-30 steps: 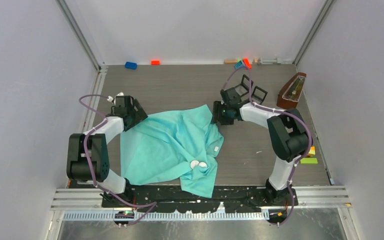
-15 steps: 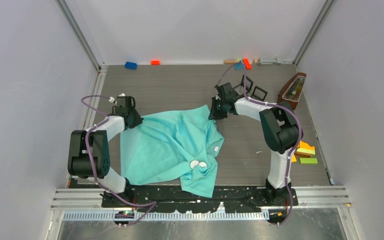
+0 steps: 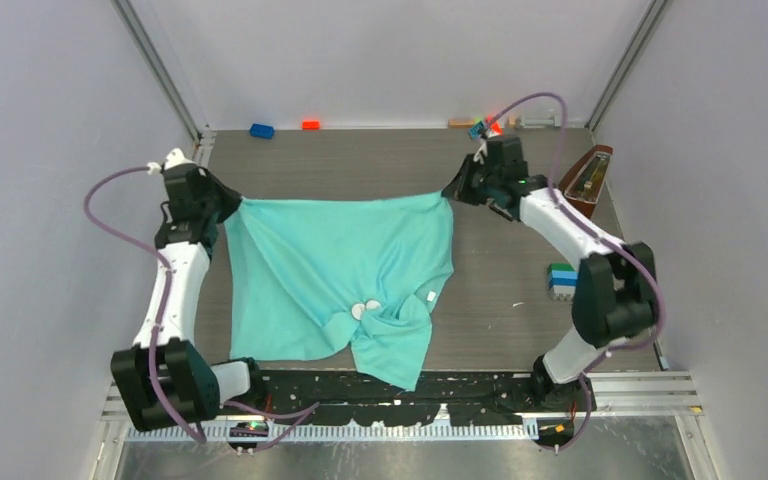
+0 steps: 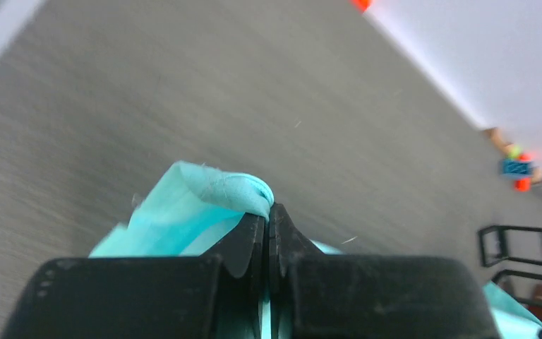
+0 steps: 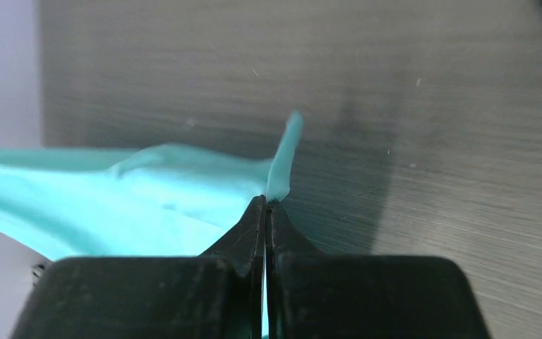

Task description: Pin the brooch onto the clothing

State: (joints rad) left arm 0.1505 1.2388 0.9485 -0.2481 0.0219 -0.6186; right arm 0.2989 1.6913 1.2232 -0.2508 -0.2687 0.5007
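Note:
The clothing point(image 3: 335, 270), a turquoise T-shirt, hangs stretched between my two grippers, its far edge pulled taut and its near part crumpled on the table. My left gripper point(image 3: 222, 205) is shut on the far left corner, a fold of fabric point(image 4: 219, 191) bunching at its tips point(image 4: 269, 208). At the far right corner my right gripper point(image 3: 457, 192) is shut on a thin edge of fabric point(image 5: 282, 162) that pokes past its tips point(image 5: 265, 201). Two small white discs point(image 3: 365, 309), apparently the brooch, lie on the shirt's lower middle, far from both grippers.
A small white tag point(image 3: 429, 296) shows near the shirt's right edge. A wooden metronome point(image 3: 584, 180) stands at the back right, with stacked bricks point(image 3: 561, 280) in front of it. Blue point(image 3: 261, 130) and orange point(image 3: 310, 124) blocks lie along the back wall. Black frames point(image 4: 514, 246) stand at the right.
Both grippers have shut on the shirt's far corners and moved apart and toward the back, stretching the crumpled shirt wide. The white discs shifted slightly left with the fabric.

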